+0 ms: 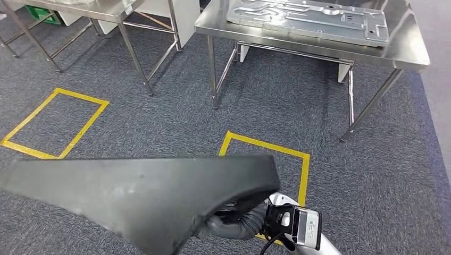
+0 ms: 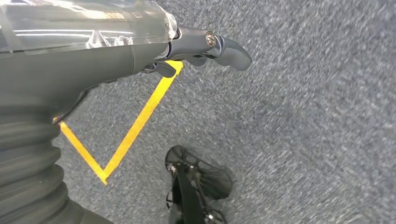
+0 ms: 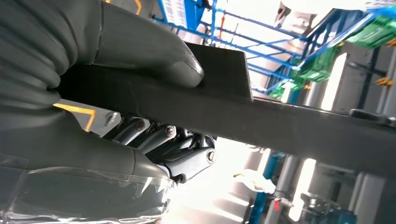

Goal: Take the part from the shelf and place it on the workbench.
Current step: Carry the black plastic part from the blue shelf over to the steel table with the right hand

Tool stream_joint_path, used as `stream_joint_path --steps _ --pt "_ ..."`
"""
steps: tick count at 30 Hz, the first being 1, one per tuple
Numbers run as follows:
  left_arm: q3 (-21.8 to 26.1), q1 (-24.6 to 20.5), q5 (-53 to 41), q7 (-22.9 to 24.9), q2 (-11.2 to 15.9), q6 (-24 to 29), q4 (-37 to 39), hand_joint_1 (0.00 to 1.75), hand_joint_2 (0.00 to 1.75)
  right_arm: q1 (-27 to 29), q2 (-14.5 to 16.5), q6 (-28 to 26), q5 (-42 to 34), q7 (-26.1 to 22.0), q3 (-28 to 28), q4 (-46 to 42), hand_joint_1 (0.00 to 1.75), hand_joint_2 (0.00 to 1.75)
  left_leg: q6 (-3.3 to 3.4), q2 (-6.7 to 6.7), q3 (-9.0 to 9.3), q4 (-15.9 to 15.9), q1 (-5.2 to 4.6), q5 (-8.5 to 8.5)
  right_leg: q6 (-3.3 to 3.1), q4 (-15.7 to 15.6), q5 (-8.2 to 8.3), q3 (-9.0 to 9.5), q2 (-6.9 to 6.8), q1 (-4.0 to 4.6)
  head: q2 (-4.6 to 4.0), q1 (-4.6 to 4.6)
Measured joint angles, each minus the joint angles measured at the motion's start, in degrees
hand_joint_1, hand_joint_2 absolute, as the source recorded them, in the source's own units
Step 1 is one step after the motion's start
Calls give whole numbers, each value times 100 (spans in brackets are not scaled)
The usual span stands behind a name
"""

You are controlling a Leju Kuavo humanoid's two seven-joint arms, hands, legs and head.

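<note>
- Plainly, the right hand is clamping the part — the thumb is pressing on one face while the darker fingers are curling against the opposite face, so the dark flat panel is being pinched near one end.
- In the head view the part is stretching out level and leftward from the right hand, low in front of the body and above the carpet, well short of the workbench.
- The grip is sitting at one end, so I judge the long free end is levering on the fingers; keeping the pinch firm and the wrist level is what matters while it is being carried.
- The left hand is hanging over the carpet, holding nothing; its fingers are lying loosely extended, and whether they are fully spread I cannot tell.
- A yellow tape square is marking the floor just ahead of the hand, in front of the workbench — probably the standing spot, so the approach should be ending there, squared to the bench.
- A grey metal plate is already lying across much of the bench top; the placing, as I judge it, is calling for bare steel beside it, or a flat, deliberate lay on top, free end first.
- The risk I am seeing is the free end clipping the bench edge — lifting the part above the rim before reaching forward should avoid it.
</note>
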Motion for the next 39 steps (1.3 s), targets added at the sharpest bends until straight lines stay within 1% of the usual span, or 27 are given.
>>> stream_joint_path --steps 1,2,4,6,8,9,11,13,14,15,16,17,18,20,21,22,24,26,28,29,30,31,32,34,35,36,39 --pt "0 4 -10 11 -11 1 4 0 175 -7 0 15 -9 16 14 20 161 175 4 -12 -31 -25 -1 116 -1 5 -5 8 75 6 0 1" --pt "-1 3 -27 26 -22 1 9 0 175 -17 0 26 -22 31 23 37 161 175 12 -30 37 -257 0 321 5 14 -12 20 148 9 0 0" --pt "-3 -4 -63 50 -40 1 15 0 175 -47 -1 28 -50 46 32 58 161 175 42 -180 314 -987 9 716 38 48 -43 32 282 17 0 1" --pt "-7 -5 -84 66 -52 1 18 0 175 -70 -3 19 -77 46 37 69 161 175 84 -313 500 -1400 6 823 93 77 -61 12 402 14 0 2" --pt "-15 -15 -87 66 -65 -6 20 0 175 -74 -14 -2 -97 40 40 79 161 175 148 -269 542 -1454 -4 801 159 67 -53 -11 499 0 0 2" --pt "-24 -25 -86 60 -76 -11 22 0 175 -68 -26 -20 -104 34 38 82 161 175 186 -217 556 -1481 0 812 190 79 -61 -14 466 -1 0 2" --pt "-40 -37 -85 38 -96 -27 26 0 175 -59 -58 -66 -107 16 31 85 161 175 263 -111 590 -1534 19 829 262 319 -209 -125 205 8 0 31" --pt "-47 -19 -84 2 -101 -54 27 0 175 -39 -91 -98 -104 -19 21 91 161 175 307 6 609 -1550 5 819 331 947 -519 -450 -74 -19 0 59" --pt "-48 -7 -82 -19 -101 -71 27 0 175 -18 -109 -108 -101 -42 17 95 161 175 316 70 612 -1549 -1 808 359 1290 -646 -642 -117 -39 0 60" --pt "-48 0 -81 -37 -100 -87 27 0 175 7 -127 -114 -98 -57 15 98 161 175 316 136 618 -1549 -3 798 379 1503 -680 -772 -134 -55 0 60" --pt "-49 1 -79 -51 -99 -102 27 0 175 29 -145 -119 -96 -67 13 101 161 175 313 201 629 -1548 -4 785 388 1528 -613 -806 -147 -67 0 60" --pt "-51 -1 -77 -62 -99 -116 27 0 175 42 -158 -122 -95 -71 13 101 161 175 303 262 649 -1548 -4 769 386 1335 -452 -722 -173 -73 0 61" --pt "-54 -5 -75 -76 -99 -132 27 0 175 47 -168 -124 -95 -72 12 100 161 175 287 319 677 -1548 -5 750 368 978 -244 -544 -249 -68 0 61" --pt "-61 -7 -68 -120 -99 -168 27 0 175 43 -175 -115 -93 -74 11 99 161 175 235 419 735 -1546 -28 703 297 289 9 -200 -502 -10 0 58" --pt "-66 -7 -61 -141 -98 -184 27 0 175 41 -178 -106 -93 -76 11 98 161 175 204 466 758 -1547 -43 682 256 115 44 -117 -581 20 -1 57" --pt "-71 -9 -52 -155 -97 -197 27 0 175 40 -178 -99 -92 -77 10 97 161 175 171 517 778 -1555 -57 666 221 58 29 -99 -591 45 -1 55" --pt "-81 -28 -38 -157 -92 -213 27 0 175 44 -179 -99 -69 -85 9 94 161 175 108 588 823 -1575 -59 635 154 27 45 -89 -459 32 -1 54" --pt "-86 -47 -34 -138 -85 -226 28 0 175 35 -179 -130 -7 -106 9 86 161 175 60 396 776 -1396 -41 490 80 -34 68 -45 -368 -3 0 50" --pt "-86 -34 -29 -110 -77 -232 29 0 175 23 -178 -166 56 -125 11 81 161 175 40 104 476 -767 -27 166 22 -56 67 -20 -287 -9 0 40" --pt "-86 -17 -27 -89 -72 -232 29 0 175 25 -178 -180 77 -131 12 82 161 175 37 37 271 -386 -26 20 3 -51 60 -19 -241 0 0 37" --pt "-86 1 -26 -67 -67 -231 29 0 175 29 -179 -187 88 -138 13 83 161 175 33 6 102 -100 -26 -43 -8 -44 50 -16 -193 10 0 36" --pt "-86 12 -27 -46 -63 -229 29 0 175 33 -179 -193 95 -144 13 84 161 175 33 -6 14 -2 -26 5 -13 -35 37 -11 -149 17 0 36" --pt "-86 17 -29 -29 -60 -227 29 0 175 36 -179 -200 98 -151 12 83 161 175 38 -8 27 -120 -26 160 -10 -23 22 -1 -114 20 0 36" --pt "-86 11 -34 -16 -56 -226 29 0 175 36 -179 -215 105 -163 11 82 161 175 71 -21 292 -818 -26 596 15 6 -24 34 -62 23 0 37" --pt "-86 3 -36 -15 -52 -226 29 0 175 35 -179 -227 108 -169 10 81 161 175 97 -34 435 -1158 -34 731 38 27 -48 41 -43 32 0 38" --pt "-86 -3 -37 -14 -47 -226 29 0 175 35 -179 -243 112 -173 9 81 161 175 127 -47 532 -1386 -45 799 66 40 -62 43 -26 38 0 42" --pt "-86 -8 -37 -14 -32 -225 29 0 175 36 -181 -287 133 -180 5 75 161 175 227 -57 587 -1513 -65 793 158 37 -75 41 -7 36 0 42"
